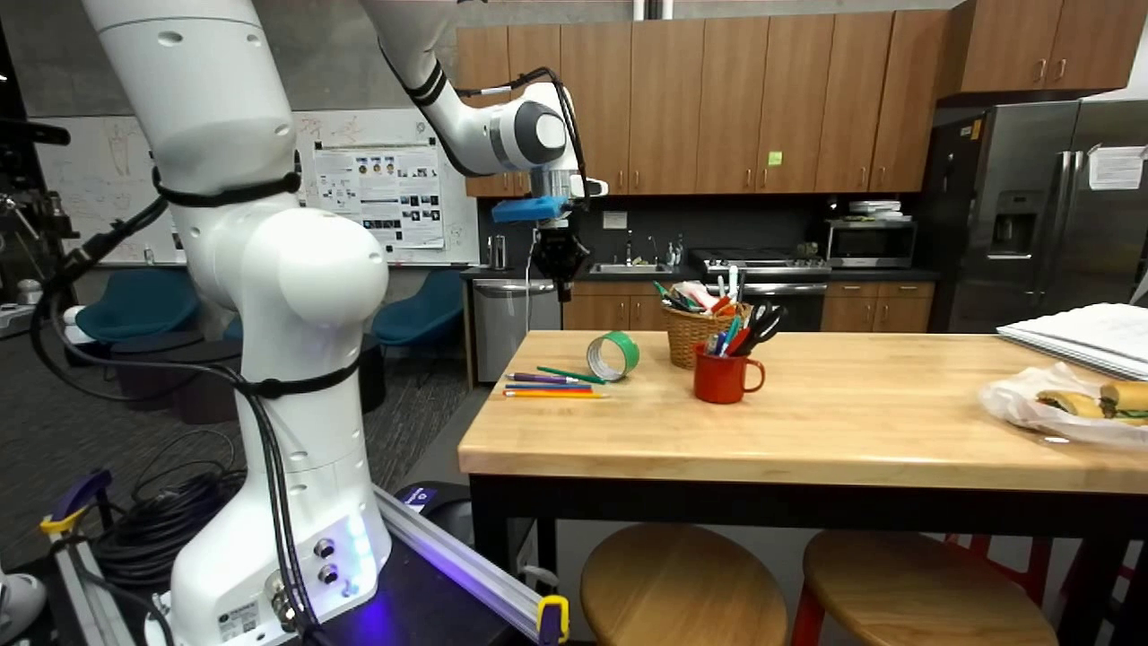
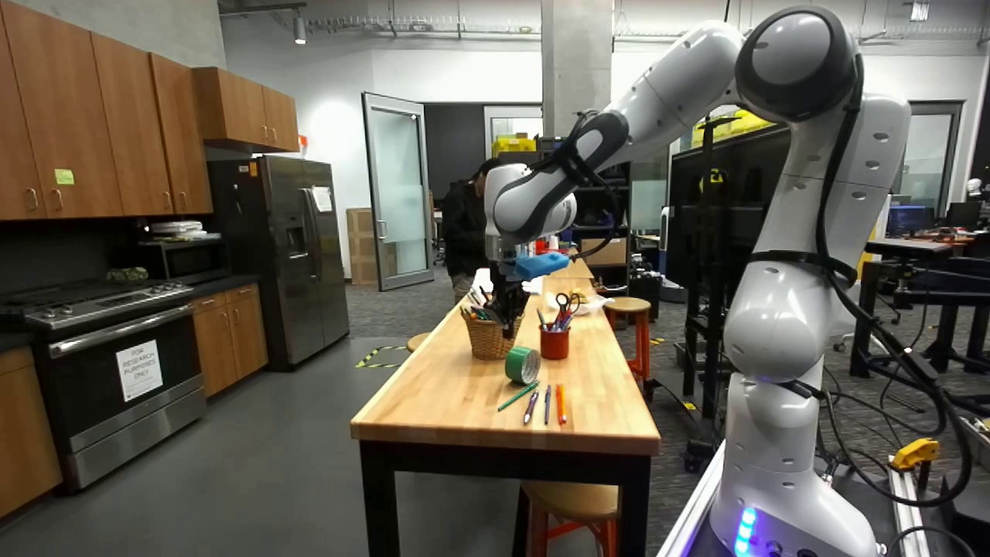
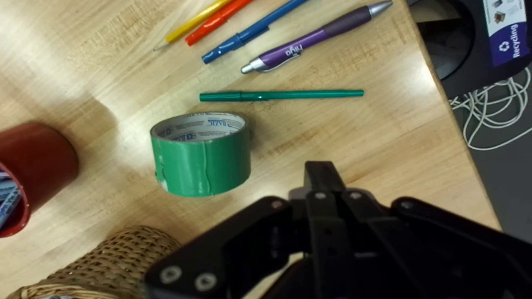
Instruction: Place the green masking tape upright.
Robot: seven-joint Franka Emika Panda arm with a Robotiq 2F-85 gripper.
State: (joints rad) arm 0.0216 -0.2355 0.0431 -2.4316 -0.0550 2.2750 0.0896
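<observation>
The green masking tape (image 3: 203, 168) stands on its curved edge on the wooden surface (image 1: 852, 422), its central hole facing sideways; printing shows on the pale inside of the ring in the wrist view. The pincer (image 3: 322, 176) points down beside it, fully closed, its two fingers together with nothing between them. It is apart from the tape, and in an exterior view its tips hang higher than the top of the roll. Near the tape, but not touching it, lies a green pen (image 3: 282, 95); beyond that, a purple pen (image 3: 311, 43), a blue pen (image 3: 253, 33), an orange-red pen (image 3: 218, 19) and a yellow pencil (image 3: 195, 19) lie side by side. On the opposite side of the roll from these pens stand a red mug (image 1: 717, 379), which holds pens and black-handled scissors (image 1: 764, 323), and a wicker basket (image 1: 687, 336) full of pens and other items too jumbled to tell. Farther along the surface are a sandwich (image 1: 1072, 404) on crumpled see-through wrapping (image 1: 1004, 392) and a white paper pad (image 1: 1085, 327). Wooden stools (image 1: 686, 583) stand low beside the table's edge. In an exterior view a person (image 2: 462, 232) in dark clothes is in the background.
</observation>
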